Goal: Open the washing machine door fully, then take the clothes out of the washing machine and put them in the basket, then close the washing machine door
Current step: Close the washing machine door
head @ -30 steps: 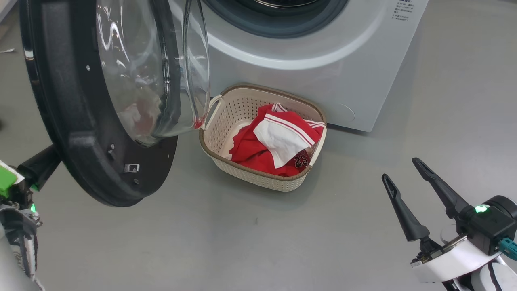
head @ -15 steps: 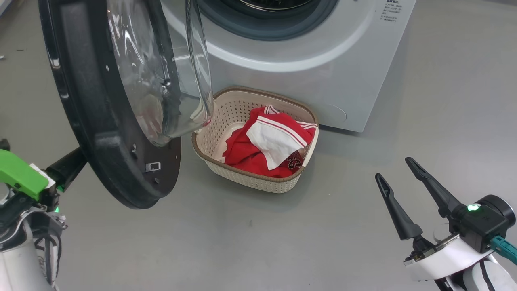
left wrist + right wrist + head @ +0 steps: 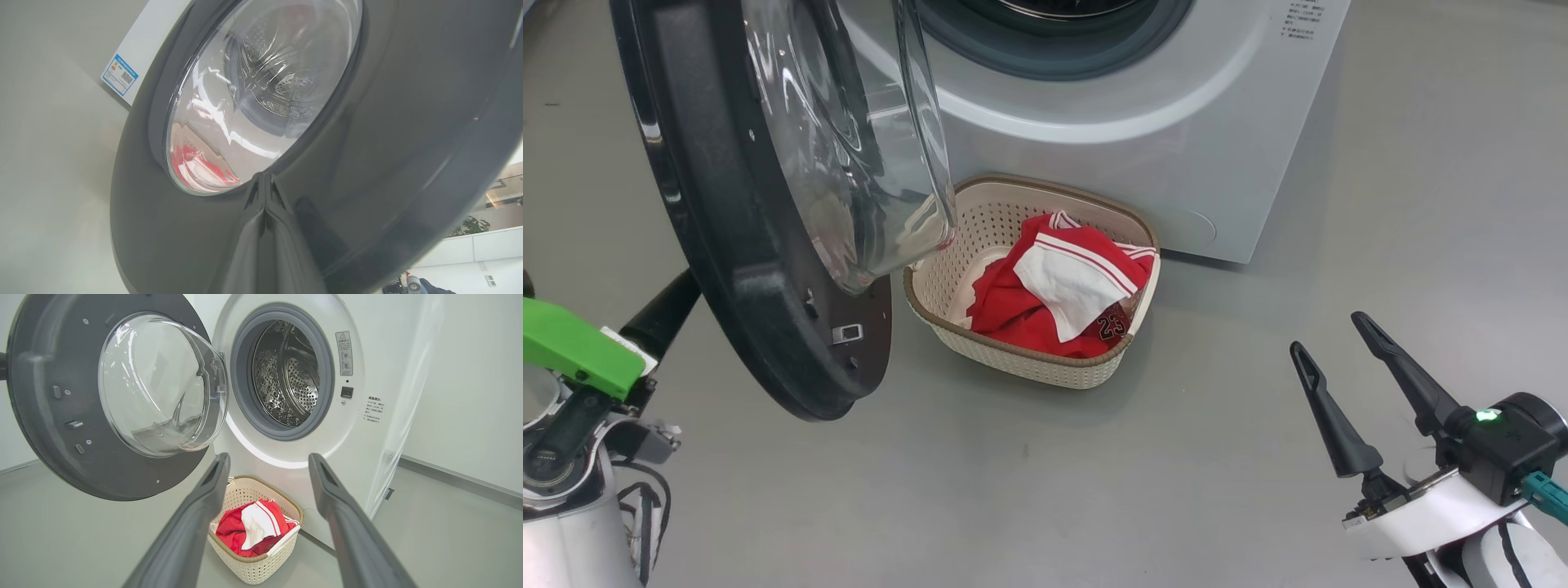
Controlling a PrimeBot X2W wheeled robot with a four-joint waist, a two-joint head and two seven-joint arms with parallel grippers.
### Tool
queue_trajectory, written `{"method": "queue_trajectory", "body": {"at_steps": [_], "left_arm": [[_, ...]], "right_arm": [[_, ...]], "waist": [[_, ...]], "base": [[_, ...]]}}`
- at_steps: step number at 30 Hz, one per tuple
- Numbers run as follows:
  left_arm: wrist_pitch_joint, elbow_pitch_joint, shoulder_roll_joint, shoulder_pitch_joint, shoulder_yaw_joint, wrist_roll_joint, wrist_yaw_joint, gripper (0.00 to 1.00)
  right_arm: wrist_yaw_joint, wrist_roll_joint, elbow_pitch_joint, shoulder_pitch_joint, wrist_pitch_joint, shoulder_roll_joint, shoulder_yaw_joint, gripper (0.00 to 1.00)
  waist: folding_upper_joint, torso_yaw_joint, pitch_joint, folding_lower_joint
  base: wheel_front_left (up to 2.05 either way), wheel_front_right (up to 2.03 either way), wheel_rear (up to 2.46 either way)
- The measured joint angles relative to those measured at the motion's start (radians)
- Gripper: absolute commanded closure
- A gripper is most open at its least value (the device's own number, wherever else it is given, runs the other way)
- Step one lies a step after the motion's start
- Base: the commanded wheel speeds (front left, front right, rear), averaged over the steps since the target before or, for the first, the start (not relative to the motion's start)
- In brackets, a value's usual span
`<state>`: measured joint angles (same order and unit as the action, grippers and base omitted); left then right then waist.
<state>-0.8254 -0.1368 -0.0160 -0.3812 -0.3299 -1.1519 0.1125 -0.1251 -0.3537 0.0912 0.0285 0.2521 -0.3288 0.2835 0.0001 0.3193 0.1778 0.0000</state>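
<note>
- The left gripper [image 3: 264, 192] has its two fingers pressed together with nothing between them. Their tips rest flat against the glossy outer face of the washing machine door [image 3: 408, 122], just below the glass.
- The right gripper [image 3: 1329, 335] hangs at the lower right with its fingers spread wide and empty, well apart from the door and pointing towards the machine.
- The door [image 3: 727, 269] stands swung out from the front, hinged on the left side of the opening, with its inner face and glass bowl turned to the robot's right.
- It lies directly ahead of the left fingers and touching them, so the left arm is clearly the nearer one. Closing looks to call for a push rightward and away, round the hinge.
- The basket [image 3: 1029, 369] sits on the floor just before the machine, partly under the bulging glass. Whether the swinging rim clears it cannot be told.
- The clothes [image 3: 1045, 314] lie heaped inside the basket.
- Beyond, the washing machine [image 3: 1094, 122] shows a bare drum [image 3: 286, 375], so only closing seems left.
</note>
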Motion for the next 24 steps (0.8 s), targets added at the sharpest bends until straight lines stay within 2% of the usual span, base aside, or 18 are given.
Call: {"method": "queue_trajectory", "body": {"at_steps": [6, 11, 15, 19, 24], "left_arm": [[0.122, 0.07, -0.014, 0.034, 0.017, 0.189, 0.008, 1.0], [0.261, 0.146, -0.144, 0.115, 0.069, 0.421, 0.008, 1.0], [0.367, 0.191, -0.164, 0.139, 0.142, 0.5, 0.009, 1.0], [0.483, 0.216, -0.225, 0.197, 0.205, 0.611, 0.009, 1.0], [0.645, 0.209, -0.231, 0.274, 0.243, 0.709, 0.012, 1.0]], "right_arm": [[0.0, 0.0, -0.008, 0.0, 0.0, 0.011, -0.031, 0.0], [0.0, 0.001, -0.009, 0.001, 0.0, 0.019, -0.044, 0.0], [0.0, 0.004, -0.009, 0.002, 0.0, 0.023, -0.046, 0.0], [0.0, 0.006, -0.011, 0.004, 0.0, 0.028, -0.044, 0.0], [0.0, 0.006, -0.013, 0.017, 0.0, 0.044, -0.044, 0.0]], "waist": [[0.0, 0.013, -0.01, 0.0], [0.0, 0.033, -0.019, 0.0], [0.0, 0.049, -0.024, 0.0], [0.0, 0.066, -0.031, 0.0], [0.0, 0.089, -0.045, 0.0]], "base": [[0.0, 0.0, 0.0], [0.0, 0.0, 0.0], [0.0, 0.0, 0.0], [0.0, 0.0, 0.0], [0.0, 0.0, 0.0]]}}
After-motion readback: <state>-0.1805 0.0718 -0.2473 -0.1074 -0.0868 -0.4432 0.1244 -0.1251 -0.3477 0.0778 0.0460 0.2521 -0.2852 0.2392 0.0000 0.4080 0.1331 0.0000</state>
